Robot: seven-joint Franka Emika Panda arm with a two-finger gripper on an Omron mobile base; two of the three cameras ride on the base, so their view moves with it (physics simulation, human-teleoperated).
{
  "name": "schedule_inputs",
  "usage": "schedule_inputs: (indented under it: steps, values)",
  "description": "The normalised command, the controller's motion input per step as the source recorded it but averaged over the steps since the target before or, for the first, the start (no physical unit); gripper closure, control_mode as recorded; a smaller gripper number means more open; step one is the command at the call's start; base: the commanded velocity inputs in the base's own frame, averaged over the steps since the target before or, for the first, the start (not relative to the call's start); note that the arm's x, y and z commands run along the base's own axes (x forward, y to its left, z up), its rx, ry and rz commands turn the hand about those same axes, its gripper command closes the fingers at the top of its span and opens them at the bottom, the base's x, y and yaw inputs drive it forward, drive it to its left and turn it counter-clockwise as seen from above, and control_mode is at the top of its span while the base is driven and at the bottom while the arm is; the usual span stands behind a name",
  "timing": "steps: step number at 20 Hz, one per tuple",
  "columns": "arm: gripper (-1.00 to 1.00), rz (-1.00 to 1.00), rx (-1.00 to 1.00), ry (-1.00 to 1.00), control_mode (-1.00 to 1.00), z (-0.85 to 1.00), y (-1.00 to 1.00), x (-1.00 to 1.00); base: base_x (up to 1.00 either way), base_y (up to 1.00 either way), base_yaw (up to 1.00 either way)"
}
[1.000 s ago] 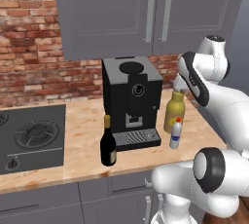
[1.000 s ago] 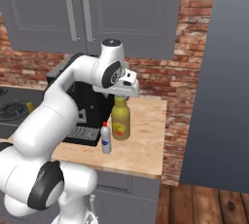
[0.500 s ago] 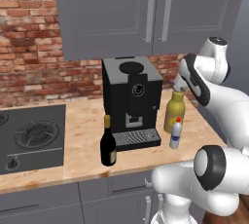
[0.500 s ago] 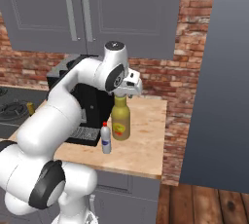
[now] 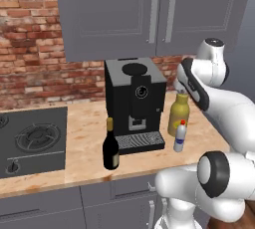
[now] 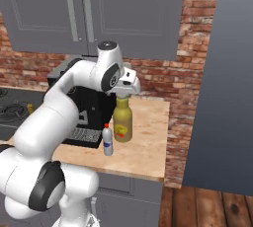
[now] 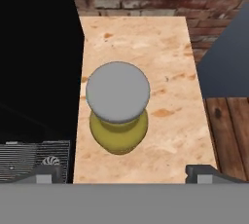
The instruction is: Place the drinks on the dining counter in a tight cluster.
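Note:
Three drinks stand on the wooden counter (image 5: 84, 123) beside the coffee machine. The fat yellow-olive bottle (image 5: 178, 116) (image 6: 122, 122) is upright at the machine's right, its grey cap (image 7: 117, 91) centred in the hand view. My gripper (image 5: 182, 89) (image 6: 123, 93) (image 7: 125, 174) hovers just above that cap, open, with one fingertip on each side and clear of it. The small clear red-capped bottle (image 5: 180, 137) (image 6: 107, 140) stands just in front of the yellow one. The dark wine bottle (image 5: 110, 146) is left of the machine's drip tray. The dining counter is out of view.
The black coffee machine (image 5: 134, 103) (image 6: 84, 117) (image 7: 34, 72) stands close on the yellow bottle's left. A stove (image 5: 30, 141) lies at the far left. Grey wall cabinets (image 5: 149, 14) hang overhead. The counter ends to the right, with wooden floor (image 7: 228, 130) beyond.
The hand has shifted slightly and settled over the yellow bottle's cap. The jaws stay wide apart. None of the bottles has moved.

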Motion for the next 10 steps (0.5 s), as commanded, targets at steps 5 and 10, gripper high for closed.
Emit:
schedule_inputs:
  steps: [5, 10]
  values:
    - [-1.00, 0.00, -0.02, 0.00, -1.00, 0.00, 0.01, 0.26, 0.00, 0.00, 0.00]
    - [-1.00, 0.03, 0.00, 0.00, -1.00, 0.00, -0.07, 0.29, 0.00, 0.00, 0.00]
